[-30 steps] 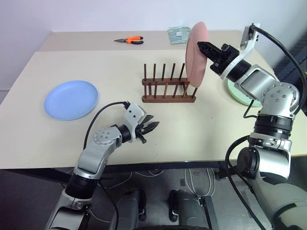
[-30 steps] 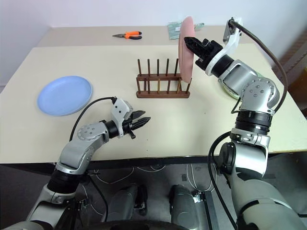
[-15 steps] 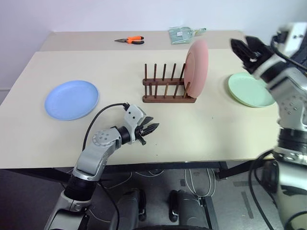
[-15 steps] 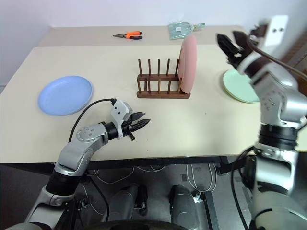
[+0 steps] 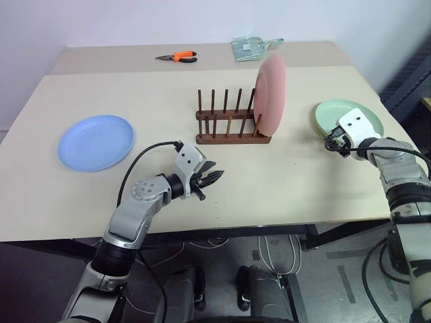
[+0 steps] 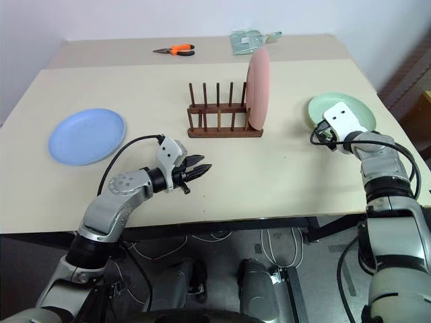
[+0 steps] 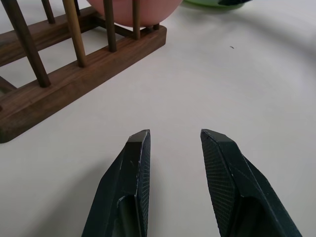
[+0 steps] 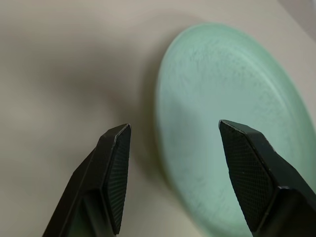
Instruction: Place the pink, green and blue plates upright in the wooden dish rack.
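From the head views, the pink plate is seen upright in the wooden dish rack, right of which the green plate lies; in the right wrist view, the right gripper is spread over its rim, best pinched squarely; in the left wrist view, the left gripper is parted, empty.

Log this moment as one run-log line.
pink plate: upright in wooden dish rack | right gripper: open at green plate | blue plate: flat
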Motion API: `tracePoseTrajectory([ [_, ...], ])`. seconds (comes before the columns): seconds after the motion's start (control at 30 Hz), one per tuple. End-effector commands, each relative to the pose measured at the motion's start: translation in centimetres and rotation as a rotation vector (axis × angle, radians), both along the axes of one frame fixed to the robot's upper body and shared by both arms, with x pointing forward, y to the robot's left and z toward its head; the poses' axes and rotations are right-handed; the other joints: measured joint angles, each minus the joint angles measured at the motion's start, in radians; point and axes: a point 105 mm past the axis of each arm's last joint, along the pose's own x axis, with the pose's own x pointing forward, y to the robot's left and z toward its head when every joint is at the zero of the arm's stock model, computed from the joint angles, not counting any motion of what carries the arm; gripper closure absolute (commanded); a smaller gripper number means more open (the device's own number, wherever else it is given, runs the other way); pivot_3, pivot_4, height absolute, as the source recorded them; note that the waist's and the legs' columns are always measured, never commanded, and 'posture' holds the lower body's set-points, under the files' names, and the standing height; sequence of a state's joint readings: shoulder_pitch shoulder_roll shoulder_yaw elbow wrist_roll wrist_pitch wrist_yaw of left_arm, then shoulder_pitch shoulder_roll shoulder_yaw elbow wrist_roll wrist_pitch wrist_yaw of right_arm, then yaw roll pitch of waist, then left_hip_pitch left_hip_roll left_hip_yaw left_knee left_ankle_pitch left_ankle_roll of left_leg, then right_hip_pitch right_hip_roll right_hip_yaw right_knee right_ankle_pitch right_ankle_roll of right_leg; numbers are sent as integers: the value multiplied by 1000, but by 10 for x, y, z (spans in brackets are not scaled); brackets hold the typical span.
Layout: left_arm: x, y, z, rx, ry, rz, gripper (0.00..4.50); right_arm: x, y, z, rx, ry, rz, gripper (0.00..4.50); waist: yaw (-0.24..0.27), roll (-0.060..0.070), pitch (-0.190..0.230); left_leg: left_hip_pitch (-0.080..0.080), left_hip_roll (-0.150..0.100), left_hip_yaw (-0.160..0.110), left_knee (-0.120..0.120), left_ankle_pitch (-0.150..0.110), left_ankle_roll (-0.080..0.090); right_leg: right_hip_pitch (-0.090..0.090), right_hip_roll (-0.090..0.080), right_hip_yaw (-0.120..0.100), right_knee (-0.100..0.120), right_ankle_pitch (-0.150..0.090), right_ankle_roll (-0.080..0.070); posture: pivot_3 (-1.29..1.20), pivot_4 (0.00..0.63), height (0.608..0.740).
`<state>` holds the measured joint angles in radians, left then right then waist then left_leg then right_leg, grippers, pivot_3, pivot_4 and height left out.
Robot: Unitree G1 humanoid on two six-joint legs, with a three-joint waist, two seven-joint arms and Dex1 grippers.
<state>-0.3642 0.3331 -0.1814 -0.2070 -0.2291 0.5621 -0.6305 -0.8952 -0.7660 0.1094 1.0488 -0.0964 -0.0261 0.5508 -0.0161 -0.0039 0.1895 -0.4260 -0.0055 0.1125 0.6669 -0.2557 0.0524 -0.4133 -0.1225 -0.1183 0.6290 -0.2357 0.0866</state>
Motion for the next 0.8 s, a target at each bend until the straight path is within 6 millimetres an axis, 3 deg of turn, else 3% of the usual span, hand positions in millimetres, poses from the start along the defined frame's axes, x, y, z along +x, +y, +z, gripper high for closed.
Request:
tracePoseTrajectory([
  [0.03, -4, -3, 7, -12, -33, -9, 2852, 5, -2, 2, -32, -6, -17, 2184, 0, 0, 0, 0, 0, 0, 0, 0, 0, 0, 0, 0, 0, 0, 0, 0, 150, 740],
  [0.1, -5, -2, 6, -15, -32, 1, 2852, 7, 0, 3, -16, -8, -17, 2944, 3, 0, 0, 0, 0, -1, 0, 0, 0, 1, 0, 0, 0, 0, 0, 0, 150, 740],
  [0.2, -6, 0, 6, -16, -29, 9, 2852, 8, 2, 6, 26, -19, -17, 4467, 3, 0, 0, 0, 0, -1, 0, 0, 0, 1, 0, 0, 0, 0, 0, 0, 150, 740],
  [0.33, -8, 1, 4, -11, -27, 13, 2852, 10, 3, 19, 30, -94, -3, 4467, 0, 0, 0, 0, 0, -1, 0, 0, -1, 1, 0, 0, 0, 0, 0, 0, 150, 740],
  [0.47, -6, 5, 5, -8, -30, 24, 2852, 11, 18, 74, 46, -333, 99, 4467, 0, 1, 1, 0, 0, -1, 0, 0, -1, 1, 0, 0, 0, 0, 0, 0, 150, 740],
  [0.53, -5, 7, 5, -5, -32, 30, 2852, 3, 39, 122, 129, -503, 198, 4467, -1, 2, 1, 0, 0, -1, 0, 0, -1, 0, 0, 0, 0, 0, 0, 0, 150, 740],
  [0.57, -5, 8, 5, -4, -31, 32, 2852, -8, 57, 155, 256, -595, 271, 4467, 0, 2, 1, 0, 0, -1, 0, 0, -1, 0, 0, 0, 0, 0, 0, 0, 150, 740],
  [0.67, -2, 11, 6, -3, -31, 34, 2852, -49, 102, 219, 564, -718, 503, 4467, 2, 4, 2, 0, 1, -2, 0, 1, -2, 0, -1, 0, 0, 0, 0, 0, 150, 740],
  [0.8, 2, 15, 9, -6, -34, 34, 2852, -103, 149, 260, 926, -673, 827, 4467, 8, 4, 2, 0, 1, -5, 0, 0, -2, 1, -2, -2, 0, 0, -1, 0, 150, 740],
])
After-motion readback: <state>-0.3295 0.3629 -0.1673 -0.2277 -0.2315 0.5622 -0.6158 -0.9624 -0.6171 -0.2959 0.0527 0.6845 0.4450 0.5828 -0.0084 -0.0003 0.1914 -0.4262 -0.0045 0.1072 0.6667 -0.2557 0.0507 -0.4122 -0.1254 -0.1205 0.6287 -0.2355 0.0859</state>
